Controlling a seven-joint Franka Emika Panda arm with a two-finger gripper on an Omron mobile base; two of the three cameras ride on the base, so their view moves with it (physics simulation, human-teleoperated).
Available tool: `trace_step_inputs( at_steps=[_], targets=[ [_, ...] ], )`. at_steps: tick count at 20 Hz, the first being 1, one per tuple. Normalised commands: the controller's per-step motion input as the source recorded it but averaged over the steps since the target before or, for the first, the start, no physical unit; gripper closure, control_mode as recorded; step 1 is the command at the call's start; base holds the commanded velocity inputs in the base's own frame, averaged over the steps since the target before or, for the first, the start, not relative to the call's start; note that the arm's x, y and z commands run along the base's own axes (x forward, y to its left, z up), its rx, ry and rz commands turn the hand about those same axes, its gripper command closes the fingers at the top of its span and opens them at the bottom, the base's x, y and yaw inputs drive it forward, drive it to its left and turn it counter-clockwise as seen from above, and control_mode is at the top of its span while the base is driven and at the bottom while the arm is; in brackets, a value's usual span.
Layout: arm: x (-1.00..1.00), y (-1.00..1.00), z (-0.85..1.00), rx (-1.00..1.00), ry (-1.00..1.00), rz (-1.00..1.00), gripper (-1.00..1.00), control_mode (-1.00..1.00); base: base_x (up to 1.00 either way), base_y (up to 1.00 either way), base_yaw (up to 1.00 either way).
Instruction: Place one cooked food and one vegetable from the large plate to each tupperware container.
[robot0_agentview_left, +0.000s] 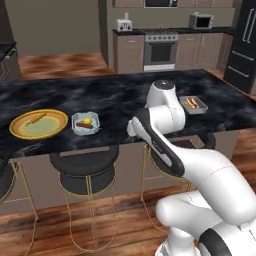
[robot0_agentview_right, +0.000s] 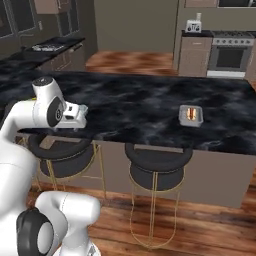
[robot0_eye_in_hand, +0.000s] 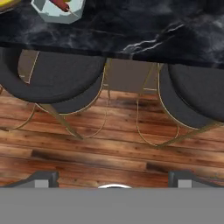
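Dark finger tips (robot0_eye_in_hand: 43, 178) stand far apart at the bottom of the hand view, so our jaws are wide apart and hold nothing. They hang out past the edge of the table, above the wooden floor (robot0_eye_in_hand: 109, 153) and the two black stools (robot0_eye_in_hand: 52, 81) with thin gold legs.

Further out, on the black marbled table (robot0_agentview_left: 115, 95), we see the near tub (robot0_agentview_left: 85, 123), pale blue-grey, with a reddish sausage-like piece and something yellow inside. Just beside it, toward the left of the left base view, sits the large plate (robot0_agentview_left: 21, 131), golden-yellow with a pale greenish centre and one orange-yellow piece left on it. The far tub (robot0_agentview_right: 191, 115) sits well apart along the table, holding a single item, a hot dog in a bun.

We judge the sorting is not yet done: the near tub seems to hold two items, the far tub only one.

The risks from here, as we see them: the arm (robot0_agentview_left: 165, 145) is folded low by the table edge, so a careless swing could knock a stool or clip the table rim. Reaching back over the near tub, we could nudge it into the plate. And if the blurred pieces are misjudged, one tub may end with the wrong pairing.
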Motion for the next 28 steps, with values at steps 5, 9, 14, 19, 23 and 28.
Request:
trace_step_inputs(
  at_steps=[5, 9, 14, 19, 23, 28],
  targets=[
    [0.0, 0.0, 0.0, 0.0, 0.0, 0.0, -1.0, 1.0, 0.0, 1.0, -0.21],
    [0.0, 0.0, 0.0, 0.0, 0.0, 0.0, -1.0, 1.0, 0.01, 1.0, -0.26],
    [0.0, 0.0, 0.0, 0.0, 0.0, 0.0, -1.0, 1.0, 0.15, 1.0, -0.25],
    [0.0, 0.0, 0.0, 0.0, 0.0, 0.0, -1.0, 1.0, 0.49, 0.71, -0.15],
    [0.0, 0.0, 0.0, 0.0, 0.0, 0.0, -1.0, 1.0, 0.57, 0.63, -0.16],
    [0.0, 0.0, 0.0, 0.0, 0.0, 0.0, -1.0, 1.0, 0.59, 0.73, -0.15]
  ],
)
